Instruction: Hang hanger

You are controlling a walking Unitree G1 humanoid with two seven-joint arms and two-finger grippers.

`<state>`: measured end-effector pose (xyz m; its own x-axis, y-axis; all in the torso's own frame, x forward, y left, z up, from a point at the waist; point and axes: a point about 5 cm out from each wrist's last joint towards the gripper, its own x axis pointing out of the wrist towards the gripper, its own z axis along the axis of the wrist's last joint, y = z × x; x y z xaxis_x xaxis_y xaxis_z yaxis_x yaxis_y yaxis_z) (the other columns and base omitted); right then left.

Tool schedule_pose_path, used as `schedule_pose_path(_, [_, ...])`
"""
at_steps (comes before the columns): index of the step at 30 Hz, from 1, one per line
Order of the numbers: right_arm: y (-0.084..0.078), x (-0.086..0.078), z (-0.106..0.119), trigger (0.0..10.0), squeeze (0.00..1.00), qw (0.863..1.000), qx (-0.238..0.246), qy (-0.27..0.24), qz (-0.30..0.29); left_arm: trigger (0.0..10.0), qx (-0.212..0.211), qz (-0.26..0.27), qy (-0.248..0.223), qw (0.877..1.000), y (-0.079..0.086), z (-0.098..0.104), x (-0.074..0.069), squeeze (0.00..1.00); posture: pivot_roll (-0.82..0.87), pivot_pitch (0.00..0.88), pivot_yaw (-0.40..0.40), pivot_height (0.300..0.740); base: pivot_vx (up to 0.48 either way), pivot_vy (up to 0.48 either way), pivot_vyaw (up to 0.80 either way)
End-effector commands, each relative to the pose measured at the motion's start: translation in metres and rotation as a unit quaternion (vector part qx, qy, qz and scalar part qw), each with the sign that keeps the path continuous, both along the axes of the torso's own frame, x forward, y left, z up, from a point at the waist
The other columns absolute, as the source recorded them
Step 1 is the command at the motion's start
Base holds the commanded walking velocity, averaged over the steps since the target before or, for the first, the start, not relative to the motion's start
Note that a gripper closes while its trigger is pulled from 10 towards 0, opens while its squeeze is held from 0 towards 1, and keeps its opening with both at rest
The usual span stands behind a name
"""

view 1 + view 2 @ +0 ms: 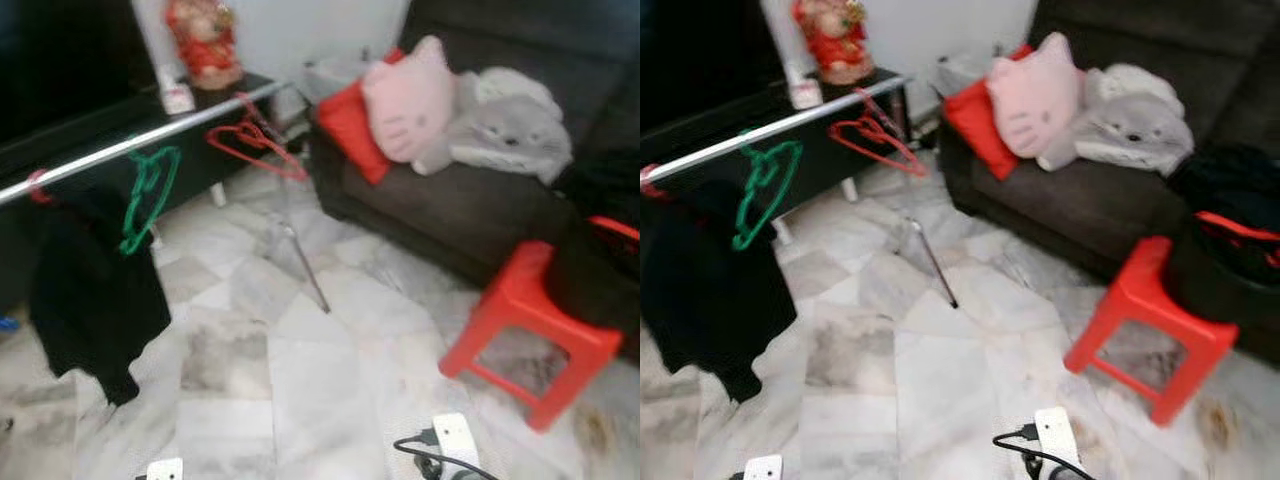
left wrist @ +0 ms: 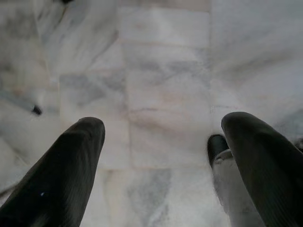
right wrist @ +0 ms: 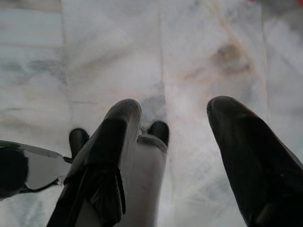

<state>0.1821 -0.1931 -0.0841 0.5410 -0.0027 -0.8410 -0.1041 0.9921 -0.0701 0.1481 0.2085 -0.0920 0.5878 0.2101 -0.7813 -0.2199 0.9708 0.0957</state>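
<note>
Now, line by line:
Rail: a silver clothes rail (image 1: 150, 140) runs across the upper left of the head views, with one thin leg (image 1: 305, 265) slanting down to the marble floor (image 1: 300, 380).
Green hanger: the green hanger (image 1: 148, 195) hangs on the rail, just beside a black garment (image 1: 90, 290) that droops from the rail toward the floor.
Red hanger: a red hanger (image 1: 255, 145) hangs tilted near the rail's far end.
Left gripper: the left gripper (image 2: 161, 137) points down over bare marble, its two black fingers (image 2: 71, 165) spread wide apart, holding nothing.
Right gripper: the right gripper (image 3: 175, 127) also faces the floor, fingers (image 3: 113, 156) parted and empty.
Sofa: a dark sofa (image 1: 450, 215) carries a red cushion (image 1: 350, 130), a pink cat pillow (image 1: 410, 100) and a grey plush toy (image 1: 510, 130).
Stool: a red plastic stool (image 1: 530, 335) stands in front of the sofa.
Sharpness: the head views are blurred.
</note>
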Motion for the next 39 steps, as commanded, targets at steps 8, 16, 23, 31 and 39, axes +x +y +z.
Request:
schedule_pose_path(8, [0.0026, 0.0007, 0.0001, 10.0, 0.00, 1.000, 0.004, -0.006, -0.011, 10.0, -0.001, -0.003, 0.017, 1.000, 0.0030, -0.0040, -0.0118, 0.00, -0.21, 0.000, 0.124, 0.740, 0.000, 0.000, -0.79])
schedule_pose_path(16, [0.0025, -0.0011, -0.0007, 10.0, 0.00, 1.000, 0.004, -0.005, -0.012, 10.0, -0.008, -0.005, 0.011, 1.000, 0.0023, -0.0029, -0.0087, 0.00, -0.21, 0.000, 0.127, 0.740, 0.000, 0.000, -0.79])
schedule_pose_path(23, [0.0029, -0.0001, 0.0006, 10.0, 0.00, 0.999, 0.008, -0.028, -0.026, 10.0, -0.008, -0.017, 0.013, 1.000, -0.0007, -0.0029, -0.0070, 0.00, -0.22, 0.000, 0.130, 0.740, 0.248, 0.000, -0.23])
schedule_pose_path(31, [0.0053, -0.0013, -0.0006, 10.0, 0.00, 0.999, 0.014, -0.021, -0.028, 10.0, -0.010, -0.022, 0.014, 1.000, -0.0013, -0.0027, -0.0057, 0.00, -0.22, 0.000, 0.138, 0.740, 0.360, 0.000, -0.09])
schedule_pose_path(39, [0.0059, 0.0000, 0.0000, 10.0, 0.00, 0.999, 0.015, -0.023, -0.029, 10.0, -0.010, -0.027, 0.013, 0.999, -0.0025, -0.0022, -0.0033, 0.00, -0.22, 0.000, 0.136, 0.740, 0.353, 0.000, -0.75])
